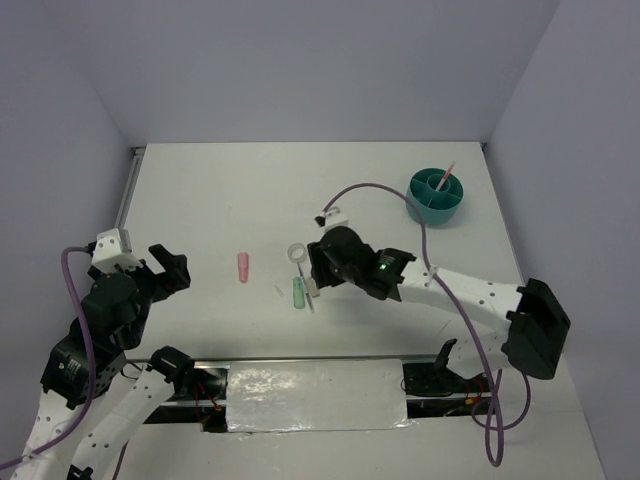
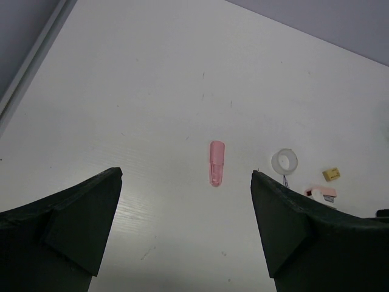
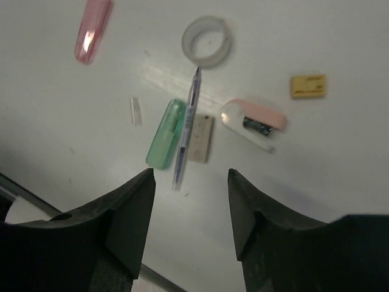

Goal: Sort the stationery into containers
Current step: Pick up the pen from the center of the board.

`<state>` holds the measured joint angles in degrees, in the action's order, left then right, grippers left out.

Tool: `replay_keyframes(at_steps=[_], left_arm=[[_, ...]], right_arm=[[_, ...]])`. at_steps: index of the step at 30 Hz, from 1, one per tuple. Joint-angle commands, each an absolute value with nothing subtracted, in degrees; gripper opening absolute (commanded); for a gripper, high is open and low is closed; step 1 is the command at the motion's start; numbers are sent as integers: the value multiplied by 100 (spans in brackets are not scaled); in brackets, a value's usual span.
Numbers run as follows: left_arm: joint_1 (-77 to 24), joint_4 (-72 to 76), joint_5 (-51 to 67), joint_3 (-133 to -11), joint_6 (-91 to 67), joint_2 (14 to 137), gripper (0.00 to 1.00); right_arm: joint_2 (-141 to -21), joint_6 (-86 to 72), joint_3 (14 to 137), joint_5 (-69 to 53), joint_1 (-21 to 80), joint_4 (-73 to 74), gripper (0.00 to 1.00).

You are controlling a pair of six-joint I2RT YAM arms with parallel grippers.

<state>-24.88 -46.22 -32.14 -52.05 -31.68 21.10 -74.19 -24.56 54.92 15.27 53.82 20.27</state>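
Note:
The teal organiser (image 1: 436, 195) stands far right with a thin pink pen (image 1: 445, 175) upright in it. On the table lie a short pink stub (image 1: 243, 266), a white tape ring (image 1: 297, 254) and a mint-green stub (image 1: 297, 293). My right gripper (image 1: 315, 270) hovers open and empty over this cluster. The right wrist view shows its open gripper (image 3: 191, 176) near the mint-green stub (image 3: 166, 134), a clear pen (image 3: 187, 131), a tan block (image 3: 201, 139), the tape ring (image 3: 206, 41) and the pink stub (image 3: 93, 30). My left gripper (image 2: 185, 176) is open, short of the pink stub (image 2: 216, 163).
A yellow block (image 3: 308, 86) and a pink-and-white stapler-like item (image 3: 254, 123) lie right of the cluster. A small clear strip (image 3: 136, 111) lies left of the green stub. A purple cable (image 1: 375, 188) arcs toward the organiser. A foil-covered strip (image 1: 315, 395) runs along the near edge.

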Motion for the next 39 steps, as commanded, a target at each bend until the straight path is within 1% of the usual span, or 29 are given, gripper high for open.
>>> replay_keyframes(at_steps=[1,3,6,12,13,15,19,24,28,39], left_arm=[[-2461,-4386,-3208,-5212,-3111,2100,99],[-2461,-4360,-3190,-5203,-3094,2083,99],[-2461,-4333,-3129,-5194,-3050,2100,99],[-2461,-4307,-3032,-5177,-3006,2083,99],[-2461,-4298,-3032,-5177,-2997,2074,99],[-2461,-4289,-3032,-5185,-2997,2057,99],[-2461,-4280,-3023,-5168,-2988,2030,99],[-2461,-4263,-2997,-5159,-2980,1986,99],[-2461,-4254,-2971,-5159,-2962,1995,99],[-2461,-4236,-2927,-5159,-2936,2048,99]], right_arm=[[-7944,-2874,5590,1283,5739,2180,56],[-8373,-2935,5642,1091,5879,2110,55],[-8840,-2979,5897,1230,6020,2197,52],[-9385,-2936,6125,1081,6021,2057,47],[-9456,-2918,6196,1107,6012,2091,42],[-9632,-2874,6345,1090,6021,2101,41],[-9878,-2813,6583,1169,5985,2127,34],[-10116,-2751,6680,1186,5898,2197,33],[-10125,-2716,6636,1230,5854,2206,29],[-10230,-2628,6434,1090,5695,2031,27]])
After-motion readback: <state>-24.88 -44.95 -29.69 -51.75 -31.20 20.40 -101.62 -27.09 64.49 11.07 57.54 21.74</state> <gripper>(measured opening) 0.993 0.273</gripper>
